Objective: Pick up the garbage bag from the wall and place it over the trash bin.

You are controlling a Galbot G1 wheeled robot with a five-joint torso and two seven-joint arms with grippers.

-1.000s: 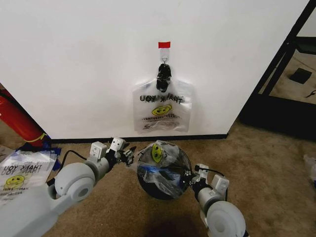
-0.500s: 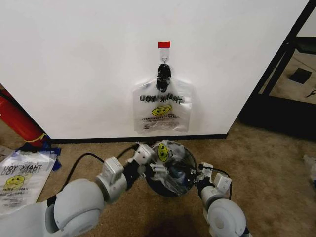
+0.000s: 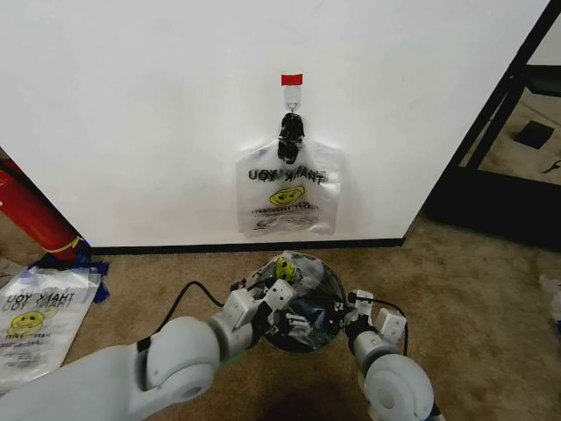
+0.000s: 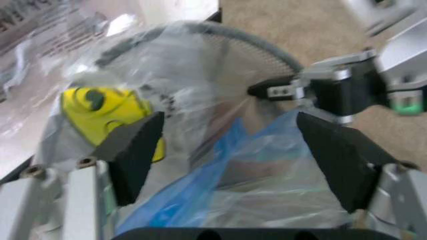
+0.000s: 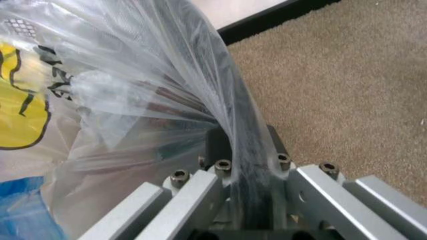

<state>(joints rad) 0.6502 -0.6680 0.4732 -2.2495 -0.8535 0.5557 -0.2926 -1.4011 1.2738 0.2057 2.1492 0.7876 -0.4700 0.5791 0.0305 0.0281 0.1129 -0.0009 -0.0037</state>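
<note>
Fitting step. Thin see-through plastic garbage bag (image 3: 294, 281) lies crumpled over the small round dark trash bin (image 3: 326, 326) (below white wall (image 3: 131, 105)). Left gripper (image 4: 230, 150) spread wide above the plastic; right gripper (image 5: 243, 167) pinches bag film at the rim. Next probably needs spreading the film around the rim.

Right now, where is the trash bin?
In the head view the trash bin sits on the carpet just below the bag hanging on the wall, between the left gripper and right gripper, with a garbage bag draped over it.
</note>
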